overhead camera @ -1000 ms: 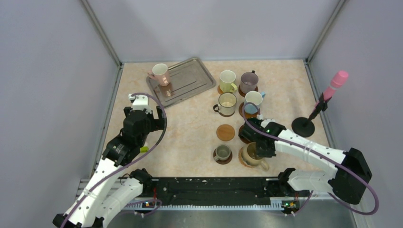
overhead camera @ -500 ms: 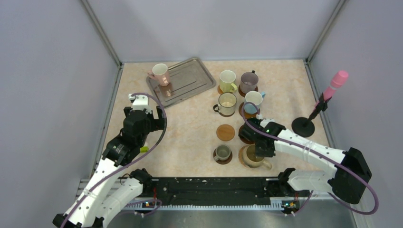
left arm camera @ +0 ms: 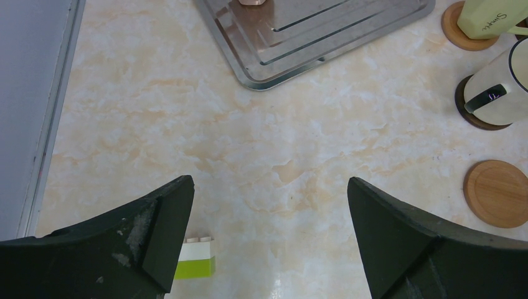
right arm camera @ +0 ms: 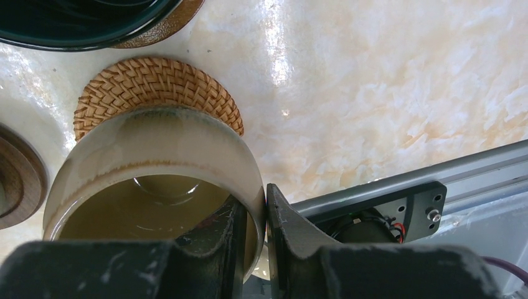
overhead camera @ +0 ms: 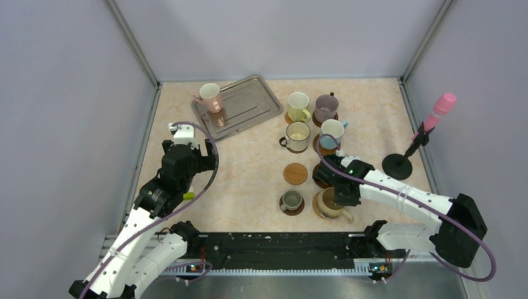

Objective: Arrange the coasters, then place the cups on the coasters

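Note:
My right gripper [right arm camera: 254, 202] is shut on the rim of the tan cup [overhead camera: 330, 205], one finger inside and one outside the wall. The cup is over a woven coaster [right arm camera: 155, 81]; I cannot tell whether it rests on it. The yellow-green cup [overhead camera: 298, 104], mauve cup [overhead camera: 325, 107], cream cup [overhead camera: 297, 135], light blue cup [overhead camera: 332, 132] and small grey-olive cup [overhead camera: 291, 200] stand on coasters. The dark teal cup [right arm camera: 81, 25] is partly hidden under the right arm. One light wood coaster [overhead camera: 295, 174] lies bare. The pinkish cup [overhead camera: 210, 96] stands on the tray. My left gripper [left arm camera: 269, 184] hangs open over bare table.
The silver tray [overhead camera: 249, 103] lies at the back left. A black stand with a pink-tipped stick [overhead camera: 398, 165] is at the right. A small white and green brick [left arm camera: 196, 261] lies below my left finger. The black rail [overhead camera: 280, 246] runs along the near edge.
The tan cup has turned a little in the right gripper's hold, its handle swinging out to the right and partly back. The left arm has not moved.

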Available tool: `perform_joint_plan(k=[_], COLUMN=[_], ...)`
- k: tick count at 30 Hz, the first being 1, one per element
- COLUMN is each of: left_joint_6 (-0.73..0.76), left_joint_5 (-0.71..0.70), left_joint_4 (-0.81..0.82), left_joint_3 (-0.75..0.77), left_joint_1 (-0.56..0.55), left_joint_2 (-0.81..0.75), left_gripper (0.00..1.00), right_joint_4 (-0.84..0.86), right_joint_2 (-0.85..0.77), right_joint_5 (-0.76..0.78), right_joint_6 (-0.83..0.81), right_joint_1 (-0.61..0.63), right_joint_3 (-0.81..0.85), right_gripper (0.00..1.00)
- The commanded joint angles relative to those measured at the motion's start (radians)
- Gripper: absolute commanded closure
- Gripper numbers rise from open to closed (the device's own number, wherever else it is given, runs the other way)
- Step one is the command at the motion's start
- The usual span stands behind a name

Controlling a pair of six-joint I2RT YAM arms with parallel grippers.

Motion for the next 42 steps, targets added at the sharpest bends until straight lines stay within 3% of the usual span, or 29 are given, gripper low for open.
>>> perform_joint_plan(k=[1,27,28,31,35,42], left_joint_6=[0.01,0.01,0.01,0.01,0.008,-0.049], left_joint_5=[-0.004,0.002,0.0,0.0,-0.004,-0.008], left_joint_4=[0.05,0.049,0.115,0.05,0.047,0.03], left_joint_3=[0.002,0.001,0.001,-0.002,-0.001,0.029], left_joint_1=[0.001,0.0,0.0,0.001,-0.001,0.0], left_joint_2=[-0.012,-0.024,-0.027,-0.025,-0.024,0.029], left_gripper=[0.01,0.01,0.01,0.01,0.01,0.01], right_joint_4=[0.024,0.025,0.025,0.024,0.015,-0.079], right_joint_2=[-0.018,-0.033,-0.034,-0.038,-0.052,-0.079], right_joint_5=[0.041,0.003,0.001,-0.005,-0.006,-0.01], right_joint_6=[-0.008,0.022,0.023,0.024,0.019,-0.032], right_joint_1=[0.009,0.009,0.009,0.009,0.009,0.009], right_joint_3=[0.046,0.042,0.042,0.046,0.075,0.207], right_gripper=[0.84,0.81,0.81,0.75,0.59,0.43])
